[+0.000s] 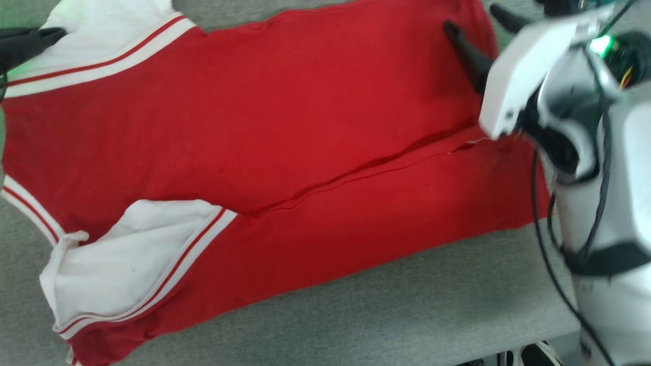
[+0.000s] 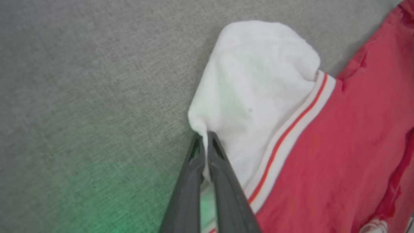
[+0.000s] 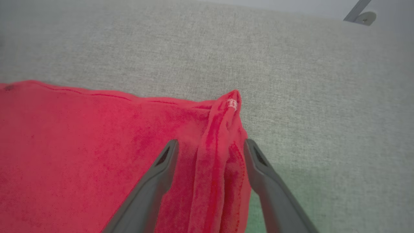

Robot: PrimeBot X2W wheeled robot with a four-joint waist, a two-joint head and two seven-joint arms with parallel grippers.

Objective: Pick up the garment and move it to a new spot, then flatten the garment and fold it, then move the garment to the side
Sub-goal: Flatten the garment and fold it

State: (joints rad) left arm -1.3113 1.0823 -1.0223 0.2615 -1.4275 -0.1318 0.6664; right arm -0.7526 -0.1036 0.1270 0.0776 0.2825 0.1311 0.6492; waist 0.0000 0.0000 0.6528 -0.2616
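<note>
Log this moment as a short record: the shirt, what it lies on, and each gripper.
surface: grey fabric surface
garment: red shirt, spread across the surface, with a long fold line through the body
near sleeve: white sleeve end, lying in over the red body
left gripper: shut, pinching the edge of the far white sleeve end
right gripper: open, one finger on either side of a bunched red corner, not yet closed on it

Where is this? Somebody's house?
Hard to tell; more likely a robot test room than a home. A red jersey lies on a grey cloth-covered surface, and a wired-up robot arm reaches over it.
</note>
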